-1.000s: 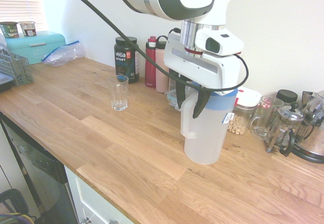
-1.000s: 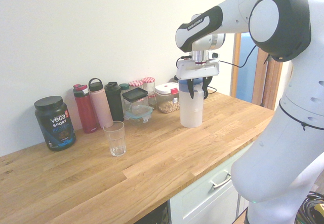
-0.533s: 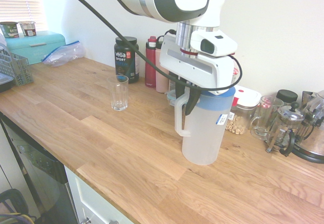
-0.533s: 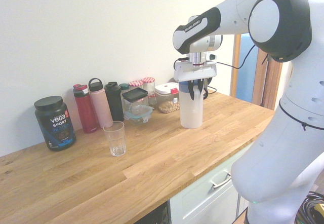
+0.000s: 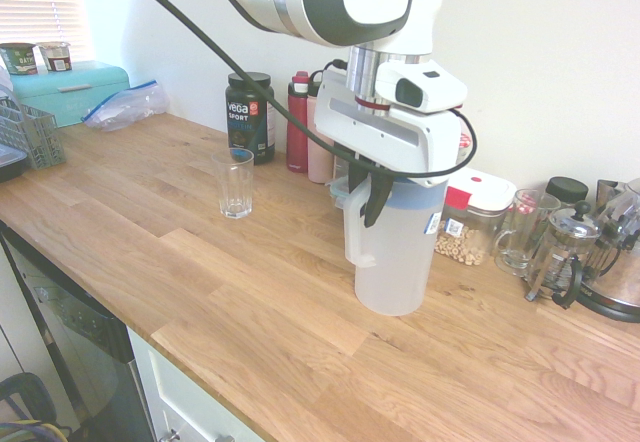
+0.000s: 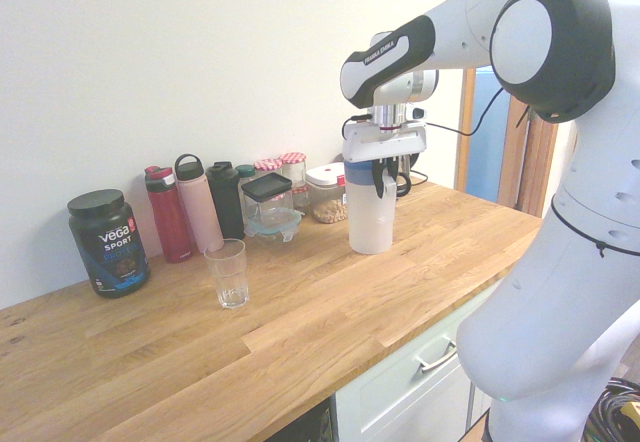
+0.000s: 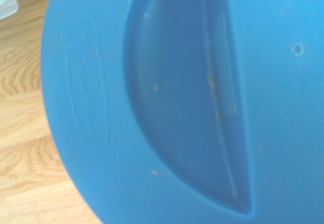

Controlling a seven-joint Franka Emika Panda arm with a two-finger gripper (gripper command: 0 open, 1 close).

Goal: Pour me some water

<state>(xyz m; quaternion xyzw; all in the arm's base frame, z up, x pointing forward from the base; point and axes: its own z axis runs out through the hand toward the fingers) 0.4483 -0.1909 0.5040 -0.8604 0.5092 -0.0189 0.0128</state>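
The task was at its first step: the gripper (image 5: 368, 200) pointed straight down with its fingers closed on the top of the handle of the jug (image 5: 392, 262), just under the blue lid (image 7: 182, 102), which filled the wrist view. The jug stood upright on the counter (image 5: 200, 292), apparently not yet lifted, and any water in it could not be made out through the frosted wall. Lifting, carrying across, tipping and pouring all remained, by my judgement. The glass (image 5: 236, 182) stood empty, well apart from the jug, with open counter between them, so the way across looked free. Behind the jug stood a row of bottles (image 5: 298, 122), a dark tub (image 5: 250, 114) and a red-lidded container (image 5: 470, 224). A glass mug (image 5: 522, 232) and a French press (image 5: 562, 252) stood nearby, close enough to be clipped on a swing.
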